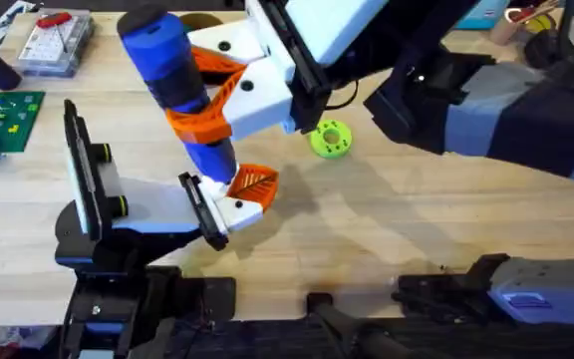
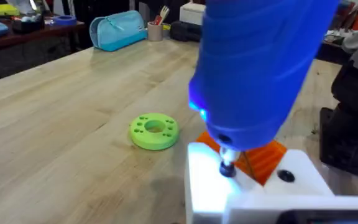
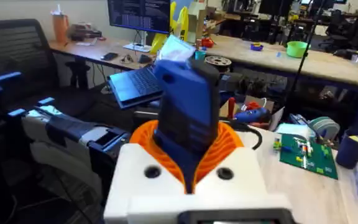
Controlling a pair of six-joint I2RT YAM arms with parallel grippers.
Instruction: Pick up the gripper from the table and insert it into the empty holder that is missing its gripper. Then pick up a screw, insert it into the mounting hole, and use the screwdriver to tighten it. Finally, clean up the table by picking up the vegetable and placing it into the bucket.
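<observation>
The setting is a robotics lab or engineering workshop. Behind the right gripper point(image 3: 191, 180), long wooden benches point(image 3: 328, 62) carry an open laptop point(image 3: 135, 84), a monitor point(image 3: 138, 14), tools and a green bowl point(image 3: 297, 47); a black office chair point(image 3: 11, 53) stands to one side. On the light wooden table point(image 1: 417, 214) beyond the gripper lie a green toy-brick baseplate point(image 1: 3, 118) and a clear parts box point(image 1: 56, 42).

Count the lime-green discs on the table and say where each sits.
1. The green disc lies flat on the table, right of the blue screwdriver; more could be hidden under the arms.
</observation>
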